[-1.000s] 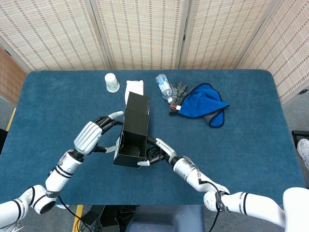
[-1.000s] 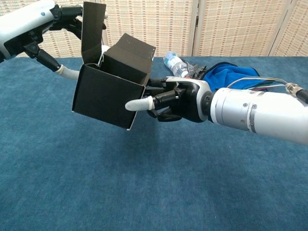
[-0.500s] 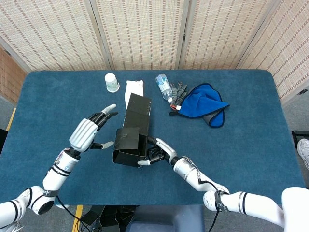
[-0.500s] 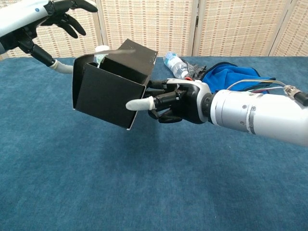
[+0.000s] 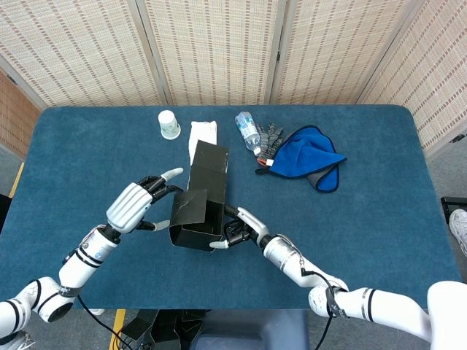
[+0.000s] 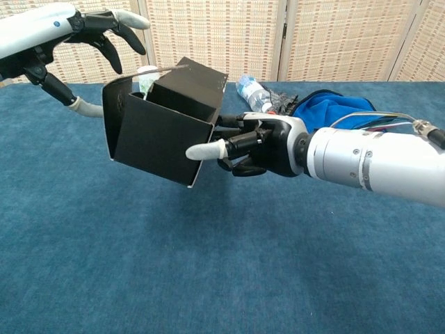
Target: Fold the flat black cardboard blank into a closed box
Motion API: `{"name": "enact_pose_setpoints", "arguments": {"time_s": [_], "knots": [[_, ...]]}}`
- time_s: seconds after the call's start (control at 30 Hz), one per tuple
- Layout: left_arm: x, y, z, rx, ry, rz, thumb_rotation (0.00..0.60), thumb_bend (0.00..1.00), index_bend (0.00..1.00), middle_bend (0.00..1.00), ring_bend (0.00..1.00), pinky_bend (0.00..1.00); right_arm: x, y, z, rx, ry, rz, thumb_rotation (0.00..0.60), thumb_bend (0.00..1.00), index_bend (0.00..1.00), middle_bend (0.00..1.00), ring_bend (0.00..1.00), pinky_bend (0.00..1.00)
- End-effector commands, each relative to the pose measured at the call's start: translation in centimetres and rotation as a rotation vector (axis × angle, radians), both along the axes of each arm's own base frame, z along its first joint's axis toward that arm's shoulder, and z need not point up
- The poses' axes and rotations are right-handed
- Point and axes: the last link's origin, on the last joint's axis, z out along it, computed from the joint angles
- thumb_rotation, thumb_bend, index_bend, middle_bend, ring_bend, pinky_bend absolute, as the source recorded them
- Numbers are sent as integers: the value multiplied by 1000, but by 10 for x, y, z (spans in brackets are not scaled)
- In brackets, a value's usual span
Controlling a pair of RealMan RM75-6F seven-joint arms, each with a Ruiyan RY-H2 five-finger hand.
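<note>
1. The black box [image 5: 195,219], already erected, is held off the tabletop [image 5: 379,219] near its front edge by the right hand [image 6: 261,145], which grips one side wall.
2. The left hand [image 5: 135,205] is spread wide and holds nothing, beside the half-lowered top flap [image 5: 190,206].
3. Closing appears to be the step in hand; next, the flap would need pressing down and tucking in.

White arms, silver-black robot hand [image 6: 261,146]

Black cardboard box [image 5: 198,208] on a deep blue table [image 5: 379,211], bright blue cloth [image 5: 310,157] toward the far right corner, white paper cup [image 5: 168,124] near the far edge, woven beige screens [image 5: 219,47] behind.
</note>
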Motion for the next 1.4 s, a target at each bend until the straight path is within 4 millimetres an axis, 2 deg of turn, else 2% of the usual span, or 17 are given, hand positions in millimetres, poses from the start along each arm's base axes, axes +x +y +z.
{"name": "enact_pose_setpoints", "arguments": {"time_s": [0.03, 0.37, 0.6, 0.67, 0.73, 0.83, 1.2, 1.4], "knots": [[6, 1, 3, -31, 43, -23, 600, 39, 277, 102, 415, 275, -1, -1, 0, 2, 7, 2, 600, 301, 301, 412, 747, 1000], [15, 3, 3, -131, 46, -31, 600, 39, 234, 102, 487, 275, -1, -6, -1, -3, 44, 24, 600, 301, 301, 419, 752, 1000], [17, 5, 0, -175, 72, -56, 600, 39, 257, 114, 521, 276, 0, -7, -1, -9, 55, 32, 600, 300, 301, 421, 757, 1000], [19, 6, 0, -178, 77, -61, 600, 39, 277, 137, 531, 327, -1, -8, -2, -10, 59, 36, 600, 301, 301, 421, 759, 1000], [20, 7, -1, -178, 88, -69, 600, 39, 303, 168, 540, 455, 0, -8, -3, -9, 62, 40, 600, 300, 302, 421, 760, 1000], [22, 9, 0, -157, 107, -92, 600, 39, 319, 212, 563, 535, 0, -7, -4, -9, 65, 42, 600, 300, 309, 421, 760, 1000], [23, 9, 4, -158, 125, -113, 600, 39, 351, 241, 741, 588, -1, -6, -3, -11, 67, 50, 600, 300, 315, 421, 760, 1000], [23, 8, 1, -179, 147, -124, 600, 39, 340, 235, 754, 589, 0, -7, -5, -10, 72, 52, 600, 300, 316, 421, 762, 1000]]}}
